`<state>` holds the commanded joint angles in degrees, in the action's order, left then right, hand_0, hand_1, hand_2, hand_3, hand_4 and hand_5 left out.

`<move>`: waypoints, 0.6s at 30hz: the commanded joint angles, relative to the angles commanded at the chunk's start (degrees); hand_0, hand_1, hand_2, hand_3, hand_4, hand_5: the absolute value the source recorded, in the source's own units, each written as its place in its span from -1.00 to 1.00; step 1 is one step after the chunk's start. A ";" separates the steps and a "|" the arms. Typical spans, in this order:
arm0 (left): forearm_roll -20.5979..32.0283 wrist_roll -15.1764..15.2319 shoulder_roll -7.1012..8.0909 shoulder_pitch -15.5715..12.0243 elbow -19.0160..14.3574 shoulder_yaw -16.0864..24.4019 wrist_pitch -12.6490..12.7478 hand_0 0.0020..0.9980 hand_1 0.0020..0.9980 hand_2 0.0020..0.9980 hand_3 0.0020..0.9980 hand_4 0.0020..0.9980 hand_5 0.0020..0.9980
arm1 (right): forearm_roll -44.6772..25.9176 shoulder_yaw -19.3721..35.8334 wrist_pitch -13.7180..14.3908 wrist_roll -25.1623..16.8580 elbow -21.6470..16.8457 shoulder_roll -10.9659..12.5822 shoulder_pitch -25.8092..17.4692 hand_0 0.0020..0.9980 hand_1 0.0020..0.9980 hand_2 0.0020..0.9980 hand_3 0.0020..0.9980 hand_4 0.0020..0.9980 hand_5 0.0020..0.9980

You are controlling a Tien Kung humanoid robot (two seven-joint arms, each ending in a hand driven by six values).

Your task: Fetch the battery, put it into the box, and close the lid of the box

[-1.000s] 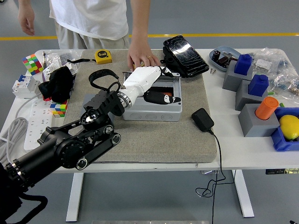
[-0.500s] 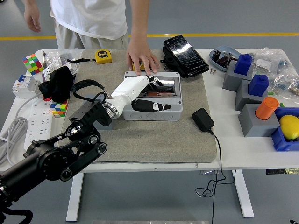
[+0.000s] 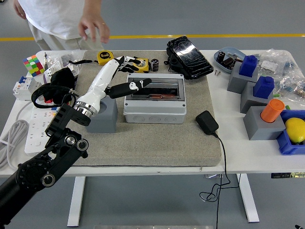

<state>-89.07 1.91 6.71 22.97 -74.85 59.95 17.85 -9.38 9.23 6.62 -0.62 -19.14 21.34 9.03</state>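
Note:
A small black battery (image 3: pixel 155 64) stands on the grey mat (image 3: pixel 157 143) just behind the grey box (image 3: pixel 154 110), next to a yellow-and-black item (image 3: pixel 143 62). The box's top shows a dark window with something red inside; I cannot tell whether its lid is shut. My left hand (image 3: pixel 138 73), white with black joints, hovers over the box's back-left corner. Its fingers are spread and hold nothing, with the thumb (image 3: pixel 139 85) over the box top and the other fingers reaching toward the battery. A person's hand (image 3: pixel 93 27) is raised above the table's far left.
Behind the box lies a black case (image 3: pixel 188 57), with a yellow tape measure (image 3: pixel 105 57) to the left. A grey block (image 3: pixel 103 116) stands left of the box, a black adapter (image 3: pixel 206 122) with cable to its right. Grey-and-blue blocks (image 3: pixel 244 72), an orange cylinder (image 3: pixel 272 110) and a lemon (image 3: pixel 295 129) fill the right side.
My left hand has lifted off the box's opening and swung back and left to its rear corner. The person's hand left the mat behind the box and rose to the upper left, uncovering the battery.

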 joint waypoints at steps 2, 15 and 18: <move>3.73 0.99 -0.41 -1.27 0.15 2.62 -0.57 0.28 0.25 0.25 0.40 1.00 0.16 | -0.11 -0.02 0.02 0.04 0.02 -0.04 -0.05 0.11 0.17 0.16 0.09 0.86 -0.04; 19.63 5.54 -0.17 -6.55 2.51 12.56 -4.26 0.24 0.26 0.27 0.39 1.00 0.14 | 0.42 0.56 0.19 0.39 0.15 -0.15 -0.12 0.11 0.18 0.16 0.09 0.86 -0.03; 21.99 6.56 -0.10 -6.92 2.96 13.86 -4.62 0.24 0.26 0.27 0.39 1.00 0.14 | 0.47 0.72 0.20 0.39 0.16 -0.13 -0.08 0.11 0.18 0.16 0.09 0.86 -0.03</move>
<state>-67.08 8.47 6.60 16.05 -71.89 73.82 13.23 -8.91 9.95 6.82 -0.22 -18.97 21.21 8.95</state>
